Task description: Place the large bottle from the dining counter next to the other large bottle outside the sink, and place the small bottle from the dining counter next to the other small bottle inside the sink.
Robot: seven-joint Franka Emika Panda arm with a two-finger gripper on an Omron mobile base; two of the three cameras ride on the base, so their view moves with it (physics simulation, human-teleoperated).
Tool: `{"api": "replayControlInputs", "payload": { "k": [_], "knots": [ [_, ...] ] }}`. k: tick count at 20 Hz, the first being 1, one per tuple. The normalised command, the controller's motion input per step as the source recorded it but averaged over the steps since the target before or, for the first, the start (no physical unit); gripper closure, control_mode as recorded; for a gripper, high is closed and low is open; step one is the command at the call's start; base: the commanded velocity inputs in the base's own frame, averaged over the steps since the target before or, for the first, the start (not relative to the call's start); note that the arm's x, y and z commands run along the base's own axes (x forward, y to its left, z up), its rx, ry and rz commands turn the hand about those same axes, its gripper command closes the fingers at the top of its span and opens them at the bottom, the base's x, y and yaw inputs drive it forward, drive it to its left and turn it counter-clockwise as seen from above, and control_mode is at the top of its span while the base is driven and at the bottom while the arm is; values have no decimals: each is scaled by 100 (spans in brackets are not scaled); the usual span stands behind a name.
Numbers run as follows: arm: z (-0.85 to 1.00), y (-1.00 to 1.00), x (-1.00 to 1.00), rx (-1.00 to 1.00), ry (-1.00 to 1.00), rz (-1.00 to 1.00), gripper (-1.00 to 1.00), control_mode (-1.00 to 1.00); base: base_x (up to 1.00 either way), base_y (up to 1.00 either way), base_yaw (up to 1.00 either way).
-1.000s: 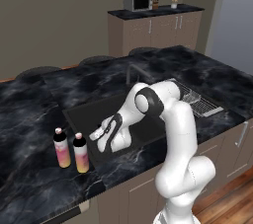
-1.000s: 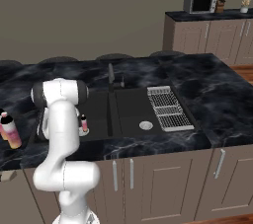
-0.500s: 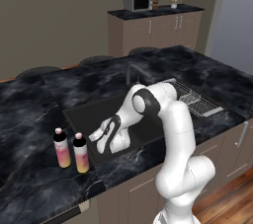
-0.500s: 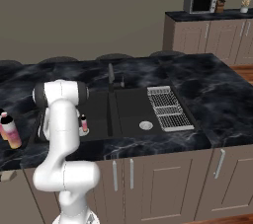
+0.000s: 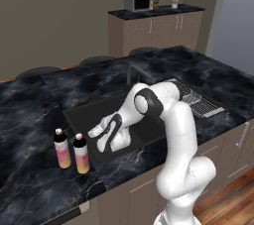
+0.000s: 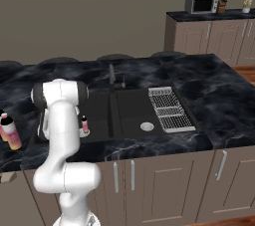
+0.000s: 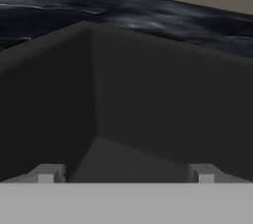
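My gripper (image 7: 126,173) is open, its fingertips (image 7: 47,173) wide apart with nothing between them, facing an inner corner of the sink (image 7: 148,99). It hangs low in the left end of the black sink (image 5: 84,115), where the hand (image 5: 101,137) shows. The other small bottle (image 6: 85,124), tiny and pink, stands inside the sink (image 6: 132,115) beside my arm. I cannot make out the small black bottle against the dark basin. Two large pink-yellow bottles (image 5: 62,149) (image 5: 81,155) stand side by side on the dining counter (image 5: 208,75), just left of the sink; they show again as the bottles (image 6: 10,133).
A dark curved faucet (image 5: 134,70) rises behind the sink. The ribbed metal drain rack (image 6: 171,109) lies at the sink's right. Round stool tops (image 5: 96,60) line the counter's far edge. A microwave (image 5: 138,1) sits on the back cabinets.
My gripper has opened. The arm has stayed low in the sink's left end, and the bottles have not moved.
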Motion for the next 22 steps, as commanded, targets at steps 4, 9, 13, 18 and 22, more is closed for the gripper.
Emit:
{"api": "replayControlInputs", "payload": {
  "k": [4,9,13,18,22],
  "knots": [
    [71,-8,5,8,-2,-2,-100,-100,0,0,0],
    [62,-13,19,3,3,-4,-100,-100,0,0,0],
    [47,-5,5,3,14,-9,-100,-100,0,0,0],
    [41,0,0,2,14,-12,-100,-100,0,0,0],
    [33,-4,0,3,13,-15,-100,-100,0,0,0]
  ]
}}
